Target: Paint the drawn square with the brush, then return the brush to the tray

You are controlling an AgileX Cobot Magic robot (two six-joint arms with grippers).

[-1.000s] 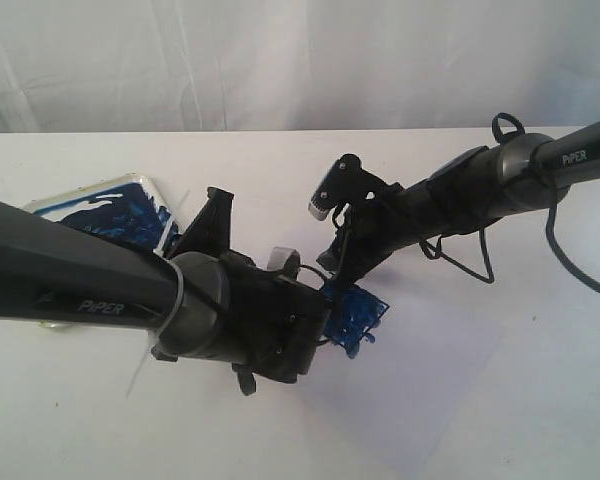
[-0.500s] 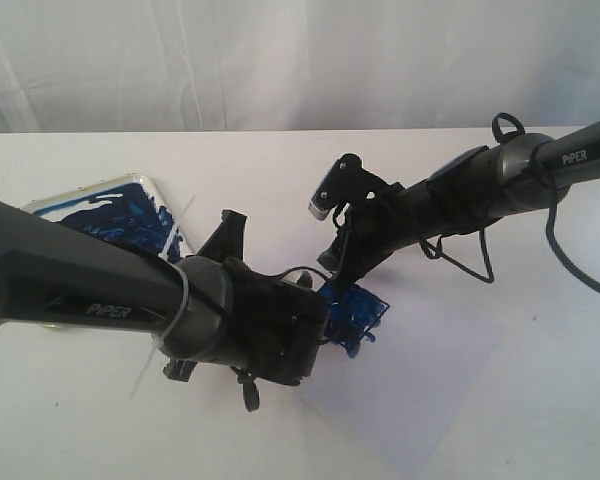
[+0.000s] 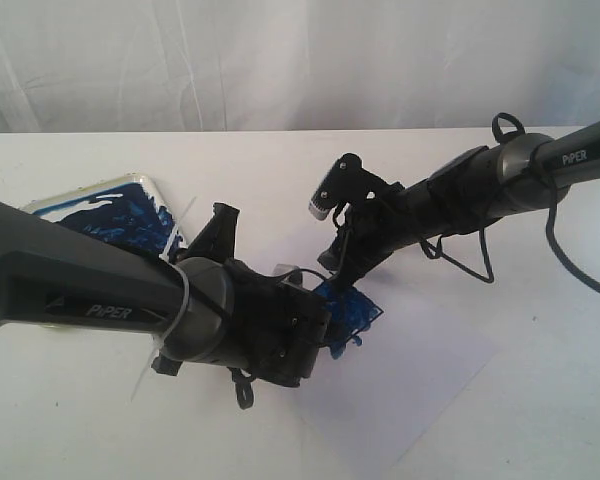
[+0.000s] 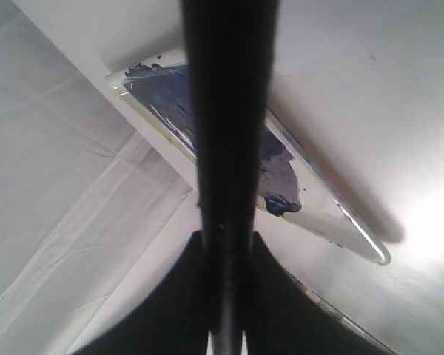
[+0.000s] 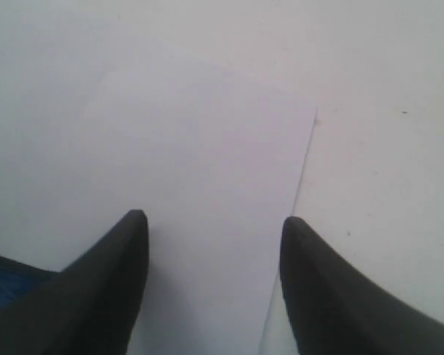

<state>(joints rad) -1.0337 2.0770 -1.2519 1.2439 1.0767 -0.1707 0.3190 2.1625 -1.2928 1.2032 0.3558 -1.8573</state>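
Note:
My left gripper (image 4: 226, 237) is shut on the brush (image 4: 229, 148), whose dark handle runs straight up the left wrist view. Its bristle tip is hidden. In the exterior view the left gripper (image 3: 218, 228) sits between the tray (image 3: 130, 181) and the drawn square (image 3: 352, 308), which is smeared with blue paint and partly covered by my left wrist. The tray (image 4: 322, 214), its inside dark blue, lies behind the handle. My right gripper (image 5: 213, 218) is open and empty above the white paper sheet (image 5: 200, 133); in the exterior view the right gripper (image 3: 332, 262) hangs just beside the square.
The paper sheet (image 3: 420, 370) lies slanted on the white table and reaches toward the front right. Its edge (image 5: 303, 170) passes under the right fingers. A white curtain (image 3: 280, 60) hangs behind the table. Both arms crowd the middle.
My left wrist has rocked slightly, right and then back, still holding the brush. The blue patch and the paper have shifted a little to the left. The right arm has stayed put.

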